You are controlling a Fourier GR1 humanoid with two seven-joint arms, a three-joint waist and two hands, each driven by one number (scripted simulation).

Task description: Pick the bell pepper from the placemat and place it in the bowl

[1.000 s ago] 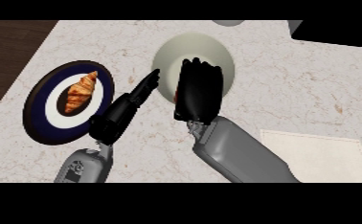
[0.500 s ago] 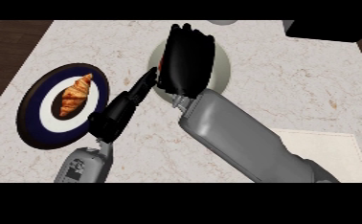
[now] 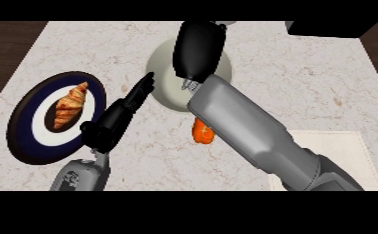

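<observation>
**A:** Entry one, bell pepper (image 3: 201,132). Location?

**B:** On the marble counter (image 3: 295,78), nearer the robot than the right hand (image 3: 198,48). It is partly hidden by the right forearm (image 3: 251,133), outside the bowl (image 3: 166,63) and off the placemat (image 3: 328,145).

**A:** Right hand, state?

**B:** Over the bowl, back toward the view. Open or closed: cannot tell.

**A:** Left hand (image 3: 118,118)?

**B:** Fingers straight, tips near the bowl's rim, holding nothing. To its left is a dark-rimmed plate (image 3: 21,128) bearing a croissant (image 3: 70,105).

Right hand (image 3: 198,53) over bowl (image 3: 162,75); bell pepper (image 3: 201,133) seemingly on counter (image 3: 310,88).
</observation>
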